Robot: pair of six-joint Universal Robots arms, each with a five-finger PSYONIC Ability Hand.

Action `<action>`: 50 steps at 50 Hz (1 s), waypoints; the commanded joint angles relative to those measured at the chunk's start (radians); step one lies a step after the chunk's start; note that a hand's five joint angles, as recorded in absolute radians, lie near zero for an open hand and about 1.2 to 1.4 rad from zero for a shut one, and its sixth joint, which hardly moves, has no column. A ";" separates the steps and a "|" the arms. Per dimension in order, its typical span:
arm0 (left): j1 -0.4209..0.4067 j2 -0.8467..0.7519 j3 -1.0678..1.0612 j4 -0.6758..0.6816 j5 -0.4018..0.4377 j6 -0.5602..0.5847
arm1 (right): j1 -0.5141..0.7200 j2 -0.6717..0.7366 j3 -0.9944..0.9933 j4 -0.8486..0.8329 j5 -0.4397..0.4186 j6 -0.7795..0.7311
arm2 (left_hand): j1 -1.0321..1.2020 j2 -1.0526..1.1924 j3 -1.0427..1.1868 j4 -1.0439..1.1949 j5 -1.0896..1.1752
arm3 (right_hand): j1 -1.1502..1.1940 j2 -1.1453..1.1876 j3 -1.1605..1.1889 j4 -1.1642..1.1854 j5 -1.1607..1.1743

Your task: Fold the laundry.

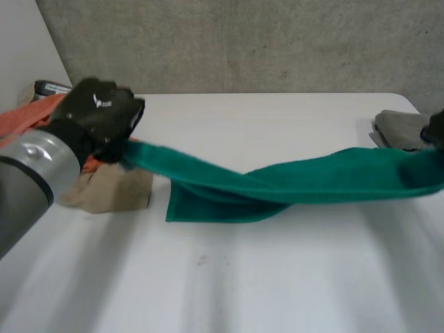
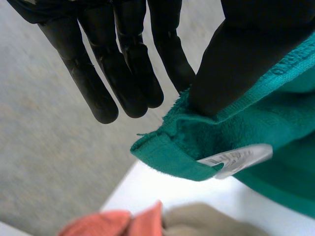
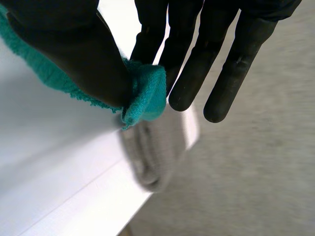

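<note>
My left hand (image 2: 129, 69) pinches one end of the towel (image 1: 291, 182) under its thumb, and my right hand (image 3: 197, 59) pinches the other. The towel stretches sideways between them, its middle sagging onto the table (image 1: 243, 284).

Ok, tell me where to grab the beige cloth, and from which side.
Take the beige cloth by its near right corner, coming in from the robot's side. That corner lies flat and uncovered, while the far edge sits under the orange cloth, with the left hand and the towel over it. It is probably the easiest free part.
</note>
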 commanded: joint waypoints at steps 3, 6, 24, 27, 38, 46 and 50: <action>-0.007 -0.332 0.072 -0.008 -0.140 0.018 | 0.002 0.275 -0.022 -0.089 0.030 0.011 | 0.233 0.199 0.202 0.197 0.261 | 0.273 0.224 0.201 0.196 0.252; -0.029 -0.479 0.234 0.013 -0.191 0.039 | 0.018 0.335 -0.087 -0.196 0.080 0.067 | 0.233 0.199 0.202 0.197 0.261 | 0.273 0.224 0.201 0.196 0.252; -0.046 -0.647 0.906 0.664 -0.228 0.154 | 0.140 0.451 -0.518 -1.031 0.151 0.367 | 0.233 0.199 0.202 0.197 0.261 | 0.273 0.224 0.201 0.196 0.252; -0.044 -0.643 0.861 0.607 -0.242 0.150 | 0.142 0.453 -0.518 -1.029 0.151 0.370 | 0.233 0.199 0.202 0.197 0.261 | 0.273 0.224 0.201 0.196 0.252; -0.018 -0.574 0.454 0.555 -0.252 0.073 | 0.137 0.477 -0.328 -0.971 0.057 0.437 | 0.233 0.199 0.202 0.197 0.261 | 0.273 0.224 0.201 0.196 0.252; -0.039 -0.573 0.183 0.549 -0.240 0.027 | 0.131 0.543 -0.141 -0.832 -0.006 0.442 | 0.233 0.199 0.202 0.197 0.261 | 0.273 0.224 0.201 0.196 0.252; -0.062 -0.556 0.077 0.533 -0.228 0.025 | 0.120 0.537 -0.084 -0.715 -0.010 0.434 | 0.233 0.199 0.202 0.197 0.261 | 0.273 0.224 0.201 0.196 0.252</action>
